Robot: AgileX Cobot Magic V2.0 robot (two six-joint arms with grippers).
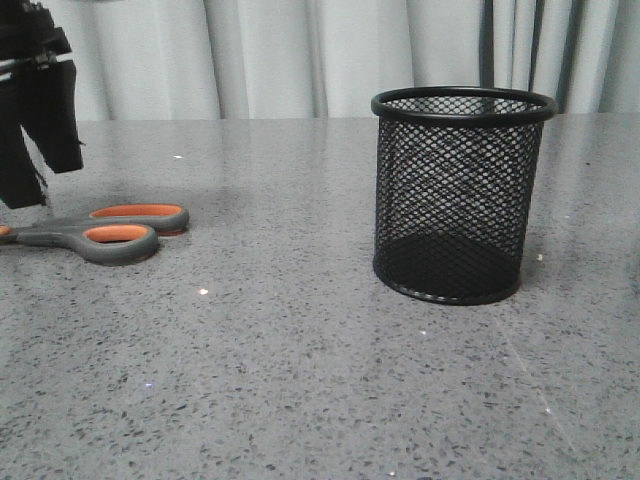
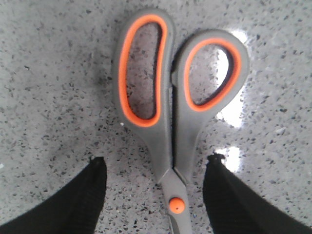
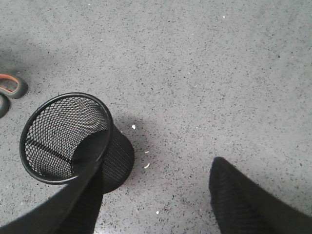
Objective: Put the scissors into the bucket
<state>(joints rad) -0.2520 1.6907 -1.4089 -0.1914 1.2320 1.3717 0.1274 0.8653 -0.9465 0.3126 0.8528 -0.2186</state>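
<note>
The scissors point(image 1: 105, 232) lie flat on the grey table at the far left, dark grey handles with orange-lined loops pointing right. In the left wrist view the scissors point(image 2: 170, 112) lie between my fingers, orange pivot dot low in the frame. My left gripper point(image 2: 155, 168) is open, straddling the scissors near the pivot, apart from them; it shows above them in the front view point(image 1: 35, 150). The black wire-mesh bucket point(image 1: 458, 195) stands upright and empty at centre right. My right gripper point(image 3: 156, 165) is open and empty, above and beside the bucket point(image 3: 68, 139). The blade tips are out of view.
The speckled grey table point(image 1: 300, 380) stretches wide around both objects. Pale curtains point(image 1: 300, 55) hang behind its far edge. A few small white crumbs point(image 3: 146, 165) lie next to the bucket's base.
</note>
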